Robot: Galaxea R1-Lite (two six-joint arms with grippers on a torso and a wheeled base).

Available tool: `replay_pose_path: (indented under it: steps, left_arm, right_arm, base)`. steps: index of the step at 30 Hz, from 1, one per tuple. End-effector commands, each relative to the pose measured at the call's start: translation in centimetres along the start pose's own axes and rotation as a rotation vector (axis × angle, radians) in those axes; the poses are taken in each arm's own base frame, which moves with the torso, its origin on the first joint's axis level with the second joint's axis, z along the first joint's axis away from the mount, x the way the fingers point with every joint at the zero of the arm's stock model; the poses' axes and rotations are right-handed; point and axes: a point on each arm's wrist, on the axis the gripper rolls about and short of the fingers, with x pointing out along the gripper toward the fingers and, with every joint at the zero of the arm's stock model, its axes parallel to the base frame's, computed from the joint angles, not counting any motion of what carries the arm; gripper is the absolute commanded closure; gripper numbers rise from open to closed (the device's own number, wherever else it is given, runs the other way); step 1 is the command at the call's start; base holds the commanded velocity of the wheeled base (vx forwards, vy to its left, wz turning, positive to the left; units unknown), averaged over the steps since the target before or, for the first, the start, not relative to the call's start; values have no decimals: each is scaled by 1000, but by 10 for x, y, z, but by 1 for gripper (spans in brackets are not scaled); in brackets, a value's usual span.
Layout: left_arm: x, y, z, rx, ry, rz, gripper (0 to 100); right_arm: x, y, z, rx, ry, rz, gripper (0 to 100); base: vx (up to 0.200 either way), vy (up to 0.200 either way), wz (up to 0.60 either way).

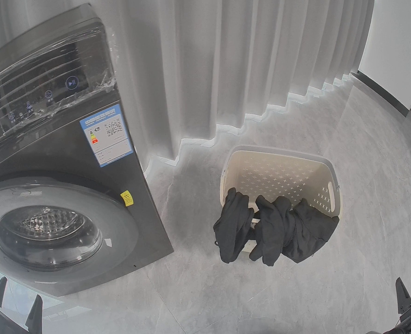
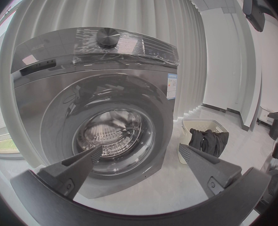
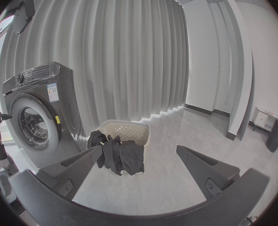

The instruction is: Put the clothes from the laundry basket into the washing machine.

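Curtain: A big white curtain (image 1: 242, 47) hung all along the back edge of the floor.
Floor: The grey floor (image 1: 307, 279) was smooth and shiny, and it held the other things.
Washing machine: The dark grey washing machine (image 1: 66, 163) stood at the left side of the floor, with its back to the curtain. Clear plastic wrap (image 1: 43, 89) covered its button panel.
Door: The round glass door (image 1: 48, 237) looked shut, but the shiny glass made it hard to be sure. The metal drum showed through it.
Laundry basket: The cream laundry basket (image 1: 279, 150) sat on the floor to the right of the washing machine and apart from it. Its far side was close to the bottom of the curtain.
Clothes: The black clothes (image 1: 279, 230) hung over the near rim of the basket. Part was inside and part drooped down the outside wall.
Left gripper: The left gripper (image 2: 139, 149) was low in front of the washing machine door. Its fingers were spread wide and held nothing.
Right gripper: The right gripper (image 3: 139, 149) was on the near side of the basket, well apart from the clothes. Its fingers were spread wide too and held nothing.
Blue label: A blue and white label (image 1: 106, 135) was stuck on the washing machine's front, above the door.
Yellow sticker: A small yellow sticker (image 1: 127, 198) sat by the right edge of the door.
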Motion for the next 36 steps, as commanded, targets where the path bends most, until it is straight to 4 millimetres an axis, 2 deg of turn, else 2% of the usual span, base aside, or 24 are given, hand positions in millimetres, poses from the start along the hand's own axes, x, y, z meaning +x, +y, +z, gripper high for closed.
replay_pose_path:
  steps: [1,13,25,31,36]
  left_arm:
    - [0,0,-5,-1,1,0,0]
    - [0,0,-5,0,1,0,0]
    - [0,0,-5,0,1,2,0]
    - [0,0,-5,0,1,2,0]
    - [0,0,-5,0,1,2,0]
  right_arm:
    - [1,0,-5,0,13,1,0]
    - [1,0,-5,0,13,1,0]
    - [1,0,-5,0,13,1,0]
    - [1,0,-5,0,13,1,0]
    - [1,0,-5,0,13,1,0]
  base:
    - [0,0,0]
    - [0,-200,0]
    - [0,0,0]
    - [0,-200,0]
    - [0,0,0]
